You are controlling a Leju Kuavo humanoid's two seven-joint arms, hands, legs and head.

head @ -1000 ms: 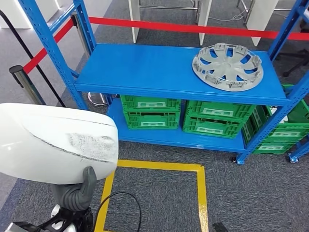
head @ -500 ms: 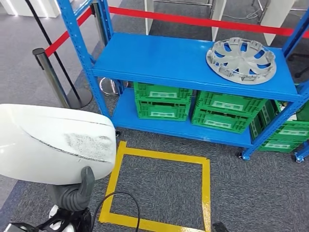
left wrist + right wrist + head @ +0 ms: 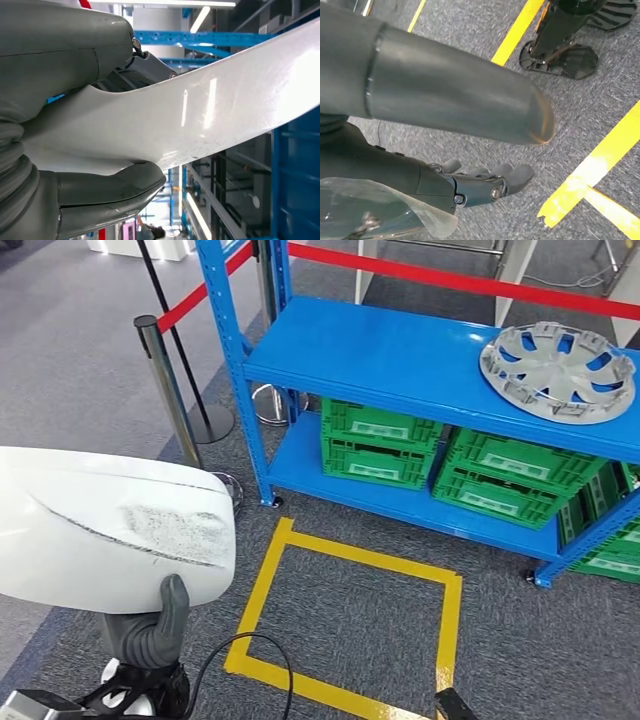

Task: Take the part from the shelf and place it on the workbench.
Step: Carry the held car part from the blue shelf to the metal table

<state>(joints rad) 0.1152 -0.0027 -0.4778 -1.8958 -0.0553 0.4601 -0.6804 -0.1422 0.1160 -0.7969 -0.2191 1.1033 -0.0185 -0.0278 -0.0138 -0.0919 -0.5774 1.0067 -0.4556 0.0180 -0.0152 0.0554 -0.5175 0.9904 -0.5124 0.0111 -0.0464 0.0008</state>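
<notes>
A: What is seen around the robot from the head view?

B: A blue shelf (image 3: 423,355) is seen at about one o'clock, with a grey wheel cover (image 3: 560,371) laid flat on its upper deck toward two o'clock. Green crates (image 3: 377,442) are stored on the lower deck. A yellow tape rectangle (image 3: 351,625) is marked on the grey carpet between the robot and the shelf. A metal post (image 3: 167,390) carrying a red barrier belt (image 3: 453,282) is stood at eleven o'clock, just beside the shelf's corner upright.

A: And what is added by the wrist views?

B: In the left wrist view the underside of the white part (image 3: 196,115) is shown close up, clamped between the grey thumb (image 3: 105,192) and the fingers (image 3: 147,67) of the left robot hand (image 3: 56,130). In the right wrist view the right robot hand (image 3: 478,182) is seen over the carpet, near a strip of yellow tape.

A: How are the hands held?

B: The white part (image 3: 106,530) is held by the left robot hand (image 3: 151,635) at eight o'clock, well apart from the shelf, the thumb pressed against its lower edge. Nothing is held by the right robot hand; its fingers are extended and slightly apart.
</notes>
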